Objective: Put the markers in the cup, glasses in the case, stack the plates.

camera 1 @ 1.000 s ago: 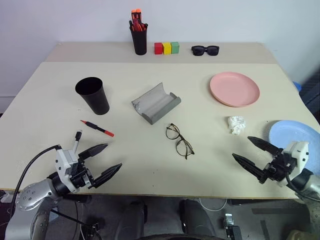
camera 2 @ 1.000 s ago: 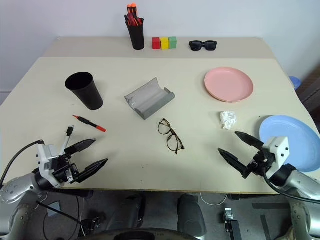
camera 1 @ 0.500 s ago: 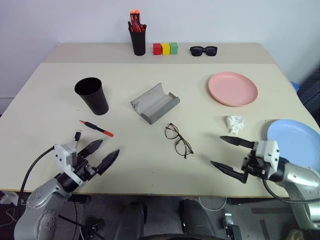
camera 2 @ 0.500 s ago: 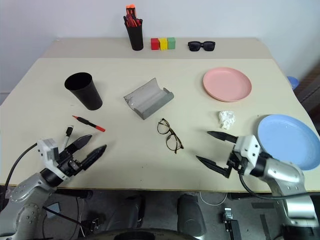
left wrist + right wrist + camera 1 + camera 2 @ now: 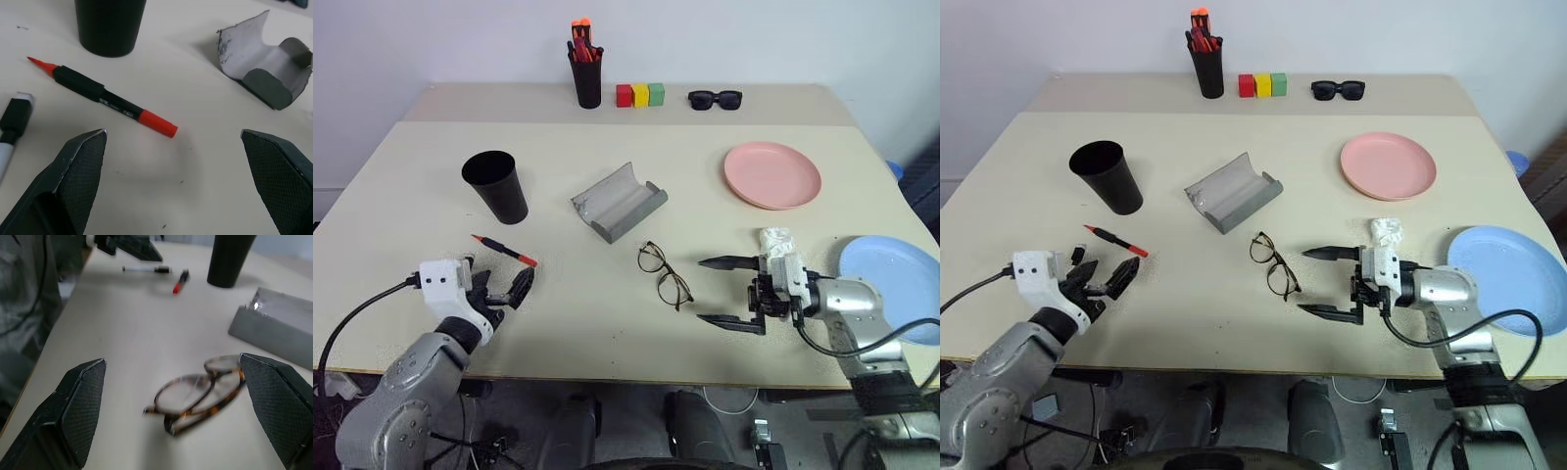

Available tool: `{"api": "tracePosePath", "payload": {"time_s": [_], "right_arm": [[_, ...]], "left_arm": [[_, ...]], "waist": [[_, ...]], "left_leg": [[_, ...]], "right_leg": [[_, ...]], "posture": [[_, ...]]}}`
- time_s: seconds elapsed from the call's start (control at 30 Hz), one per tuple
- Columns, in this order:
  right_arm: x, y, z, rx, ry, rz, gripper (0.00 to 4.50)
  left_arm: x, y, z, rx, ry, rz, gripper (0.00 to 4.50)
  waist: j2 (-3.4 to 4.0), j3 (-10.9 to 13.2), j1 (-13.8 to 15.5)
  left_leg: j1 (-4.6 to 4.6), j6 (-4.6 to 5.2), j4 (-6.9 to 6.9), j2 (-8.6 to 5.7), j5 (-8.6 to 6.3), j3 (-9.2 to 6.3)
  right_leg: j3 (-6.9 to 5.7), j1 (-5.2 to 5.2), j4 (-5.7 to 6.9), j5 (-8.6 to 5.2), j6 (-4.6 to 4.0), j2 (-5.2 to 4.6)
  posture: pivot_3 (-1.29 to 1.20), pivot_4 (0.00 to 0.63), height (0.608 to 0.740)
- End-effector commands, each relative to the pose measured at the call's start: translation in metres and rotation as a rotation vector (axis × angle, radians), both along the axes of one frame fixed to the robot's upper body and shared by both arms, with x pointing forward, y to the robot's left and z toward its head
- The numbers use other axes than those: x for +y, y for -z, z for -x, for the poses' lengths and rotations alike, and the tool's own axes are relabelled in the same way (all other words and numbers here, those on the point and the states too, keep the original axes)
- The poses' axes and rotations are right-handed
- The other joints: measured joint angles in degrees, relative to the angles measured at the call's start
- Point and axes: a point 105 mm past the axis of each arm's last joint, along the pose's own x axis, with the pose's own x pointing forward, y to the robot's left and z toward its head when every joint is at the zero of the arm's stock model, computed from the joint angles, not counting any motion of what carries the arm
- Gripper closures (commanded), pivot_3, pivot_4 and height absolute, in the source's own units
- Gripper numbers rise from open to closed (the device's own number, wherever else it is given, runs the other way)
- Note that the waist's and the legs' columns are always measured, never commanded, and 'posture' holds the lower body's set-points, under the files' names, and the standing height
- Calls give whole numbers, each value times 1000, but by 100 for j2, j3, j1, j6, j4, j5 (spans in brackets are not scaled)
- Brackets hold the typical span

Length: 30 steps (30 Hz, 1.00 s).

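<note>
A red and black marker lies on the table just in front of the black cup. My left gripper is open just short of it, pointing at it. A second marker, white and black, lies beside that gripper. The wire-frame glasses lie at the table's middle, in front of the open grey case. My right gripper is open, pointing left at the glasses from close by. The pink plate lies far right, the blue plate at the right edge.
A crumpled white paper lies right behind my right wrist. At the back stand a black pen holder with orange-red pens, three coloured blocks and black sunglasses. The table's front edge runs under both arms.
My right gripper swung left from the blue plate towards the glasses and now points at them. My left gripper turned and moved forward to face the red marker. Both stayed open.
</note>
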Motion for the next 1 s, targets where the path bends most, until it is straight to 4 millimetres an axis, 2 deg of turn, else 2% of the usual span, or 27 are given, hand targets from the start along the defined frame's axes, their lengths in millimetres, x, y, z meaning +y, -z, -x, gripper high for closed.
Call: {"api": "tracePosePath", "payload": {"time_s": [0.03, 0.13, 0.23, 0.37, 0.5, 0.6, 0.77, 1.0], "right_arm": [[10, -19, -5, -31, -30, -79, 48], [14, -22, -7, -38, -39, -90, 48], [26, -25, -13, -54, -56, -103, 48], [32, -26, -12, -60, -74, -98, 48], [37, -28, -10, -67, -75, -105, 48], [39, -30, -9, -69, -72, -110, 48], [41, -32, -9, -75, -62, -108, 48], [37, -33, -17, -77, -47, -95, 48]], "left_arm": [[-5, -24, -6, -32, 73, -2, 0], [-2, -32, -13, -56, 64, -26, 0], [8, -26, -28, -22, -41, -51, 0], [-2, -6, -34, 110, -46, 9, 0], [0, 1, -42, 157, -142, 38, 0], [1, -2, -50, 161, -207, 52, 0], [-2, -20, -61, 123, -259, 75, 0], [7, -29, -57, 129, -334, 98, 0]], "waist": [[0, 0, 2], [0, 0, -1], [1, 0, -19], [1, 0, -13], [-3, 3, 0], [-5, 3, -1], [-6, 4, -7], [-8, 5, -15]], "left_leg": [[0, -1, 0, 0, 1, 0], [1, -5, 0, -1, 3, -1], [1, -6, -1, -1, 3, -1], [2, -17, -1, -2, 10, -2], [-2, -18, -2, -2, 10, -3], [-2, -24, -1, -2, 14, -5], [-2, -27, -1, -3, 15, -6], [-3, -28, -2, -3, 16, -6]], "right_leg": [[0, -3, 7, 0, 1, 0], [0, -5, 12, -2, 2, 0], [0, -7, 14, -2, 2, 1], [1, -9, 20, 0, 5, 2], [2, -11, 20, 2, 11, 2], [1, -12, 22, 3, 12, 2], [1, -12, 22, 3, 13, 2], [1, -14, 22, 4, 14, 2]], "posture": [[0, 150, 740], [0, 150, 740], [0, 150, 740], [0, 150, 740], [0, 150, 740], [0, 150, 740], [0, 150, 740], [0, 150, 740]]}}
